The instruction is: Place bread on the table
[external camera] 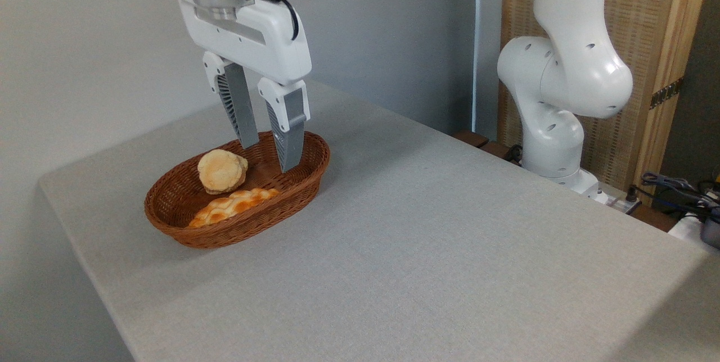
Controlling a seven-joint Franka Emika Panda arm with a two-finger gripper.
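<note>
The bread [232,205], a golden-orange braided loaf with pale creases, lies along the near wall of a brown wicker basket [185,238] on the table [427,249]. My gripper [271,157] hangs open over the right end of the basket, fingers pointing down, with nothing between them. Its fingertips are above and to the right of the loaf, apart from it.
A small round pale-tan bun [221,170] leans against the loaf inside the basket, just left of my gripper's left finger. The robot's white base [554,109] stands at the table's far right edge, with cables [680,188] beside it.
</note>
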